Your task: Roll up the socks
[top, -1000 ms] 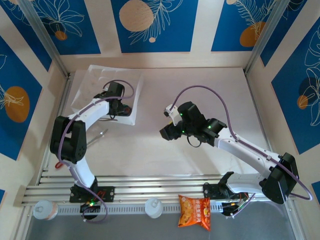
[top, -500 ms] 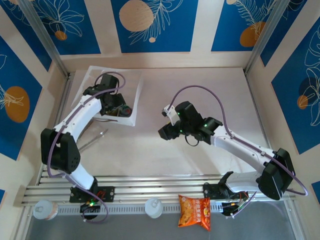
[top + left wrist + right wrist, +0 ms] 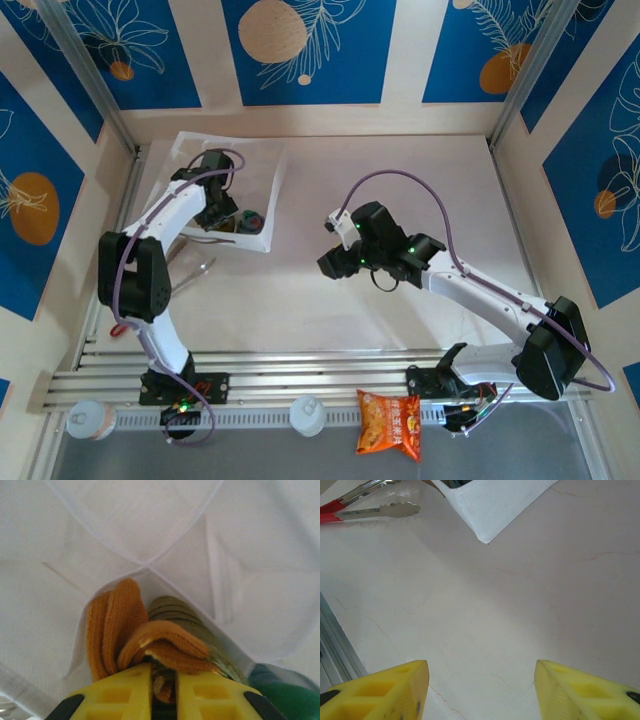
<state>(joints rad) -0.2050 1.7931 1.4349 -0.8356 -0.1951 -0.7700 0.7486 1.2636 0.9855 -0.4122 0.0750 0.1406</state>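
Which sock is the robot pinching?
The olive-brown sock with orange parts: its orange fabric is clamped by the left end effector. The other sock, showing green, lies beside it, ungripped.

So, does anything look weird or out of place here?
Yes. An orange foil snack packet lies on the front ledge beside the right arm's base; food looks stray among robot gear.
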